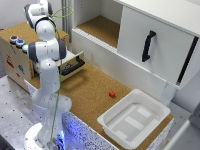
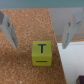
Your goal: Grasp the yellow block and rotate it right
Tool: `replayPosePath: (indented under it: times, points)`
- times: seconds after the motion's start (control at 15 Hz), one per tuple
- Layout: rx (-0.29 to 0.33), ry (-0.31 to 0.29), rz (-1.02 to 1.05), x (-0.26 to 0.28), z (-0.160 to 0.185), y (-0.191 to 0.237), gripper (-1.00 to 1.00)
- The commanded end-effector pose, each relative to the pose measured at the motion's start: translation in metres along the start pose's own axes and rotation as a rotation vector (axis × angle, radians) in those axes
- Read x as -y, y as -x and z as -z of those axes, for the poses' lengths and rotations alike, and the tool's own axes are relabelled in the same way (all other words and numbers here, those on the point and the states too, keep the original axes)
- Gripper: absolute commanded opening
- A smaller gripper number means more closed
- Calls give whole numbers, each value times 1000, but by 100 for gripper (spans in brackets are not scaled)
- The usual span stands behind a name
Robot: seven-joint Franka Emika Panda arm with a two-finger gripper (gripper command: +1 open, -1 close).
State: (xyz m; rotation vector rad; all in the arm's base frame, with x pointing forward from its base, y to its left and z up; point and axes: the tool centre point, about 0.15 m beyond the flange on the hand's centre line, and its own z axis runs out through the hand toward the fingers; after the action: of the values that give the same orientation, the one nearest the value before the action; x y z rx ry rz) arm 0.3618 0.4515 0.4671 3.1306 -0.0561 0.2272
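- Gripper (image 2: pixel 41 27) spread wide, holding nothing; a finger (image 2: pixel 9 29) shows at each side of the wrist view.
- Yellow block (image 2: pixel 42 53) sits on the cork top of the wooden box, between the finger lines, slightly beyond the tips.
- Judgement: a straight descent should straddle it.

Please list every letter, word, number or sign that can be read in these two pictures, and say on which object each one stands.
"T": on the upper face of the yellow block, with a short line on its side face, in the wrist view.
Red marks on the side of the wooden box at the exterior view's left: too small and blurred to read.
No other readable text on the white bin or the cabinet door.
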Motion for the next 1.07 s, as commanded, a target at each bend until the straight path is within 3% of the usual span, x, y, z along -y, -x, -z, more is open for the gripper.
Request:
replayPosePath:
  times: [0.0,0.2,0.33,0.6,0.93,1.0]
  points:
    - [1,-27,209,-1,19,14,100]
    - [9,-56,391,5,22,8,100]
    - [72,-63,521,10,19,-1,100]
    - [102,-127,848,20,30,-7,100]
    - [147,-136,1225,8,23,1,100]
    - [162,-114,1321,3,19,3,100]
